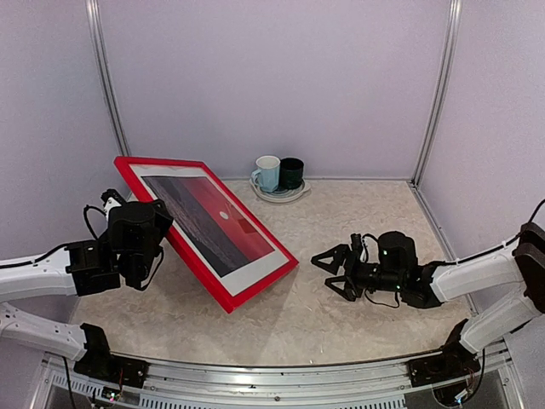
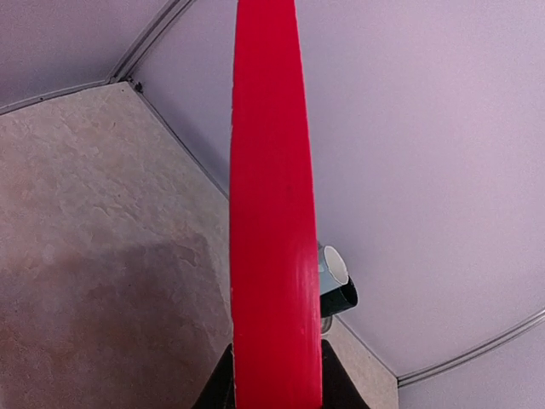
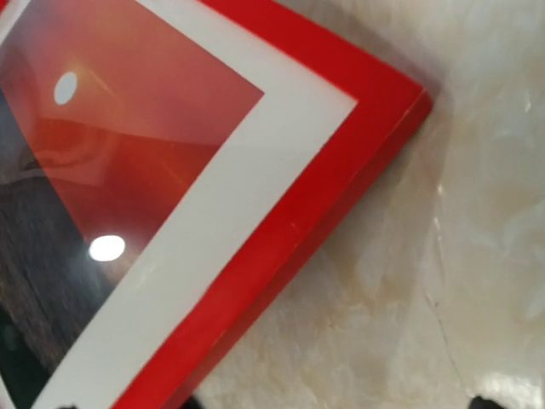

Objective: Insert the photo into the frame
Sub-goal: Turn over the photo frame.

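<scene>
Left of centre in the top view: frame (image 1: 264,286), red, tilted, high corner toward the upper left, low corner toward bottom centre. Low edge down by the table (image 1: 358,213); contact there not clear. Inside the frame: photo (image 1: 213,217), red sky with a small white sun over dark sea, bordered by a white mat (image 1: 254,273). Photo already seated behind the mat, face up toward the camera.

Left end effector (image 1: 162,228) at the frame's left edge, clamped on it, jaws narrow around the thin red rim. In the left wrist view, the same rim (image 2: 272,213) seen edge-on, a red band from bottom centre to the top, with dark fingers (image 2: 339,388) pressed on either side at the bottom.

Right end effector (image 1: 328,274) at centre right of the top view, a hand's width above the table, jaws wide apart, holding nothing, pointed at the frame's right corner and near it but clear of it. In the right wrist view, that corner (image 3: 281,230) large at centre, mat (image 3: 213,204) and photo (image 3: 128,102) at upper left with bright glints of glare, bare table (image 3: 426,298) at lower right.

At upper centre, against the back wall: pale mug (image 1: 266,173) and dark mug (image 1: 291,172), side by side on a plate (image 1: 277,195), well apart from both arms.
</scene>
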Tool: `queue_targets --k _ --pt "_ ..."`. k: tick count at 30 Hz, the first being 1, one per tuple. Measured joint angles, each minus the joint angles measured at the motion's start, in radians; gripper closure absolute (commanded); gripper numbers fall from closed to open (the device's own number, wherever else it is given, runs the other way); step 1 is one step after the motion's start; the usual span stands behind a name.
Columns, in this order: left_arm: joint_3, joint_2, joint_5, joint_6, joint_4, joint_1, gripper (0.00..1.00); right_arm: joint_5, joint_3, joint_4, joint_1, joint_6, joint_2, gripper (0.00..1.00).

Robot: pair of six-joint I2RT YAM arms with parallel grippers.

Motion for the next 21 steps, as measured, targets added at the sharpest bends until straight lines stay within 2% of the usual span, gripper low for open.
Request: queue_targets --k 8,17,21 --pt "-0.063 -0.05 -0.006 -0.147 -0.069 -0.045 0.95 -0.036 0.013 0.216 0.023 0.137 0.175 0.01" --pt "-0.112 -0.06 -0.038 -0.294 -0.121 -0.111 0.93 -0.041 0.039 0.484 0.121 0.309 0.433 0.01" --pt "-0.116 -0.059 -0.047 -0.327 -0.139 -0.118 0.92 -0.032 0.039 0.561 0.161 0.365 0.497 0.03"
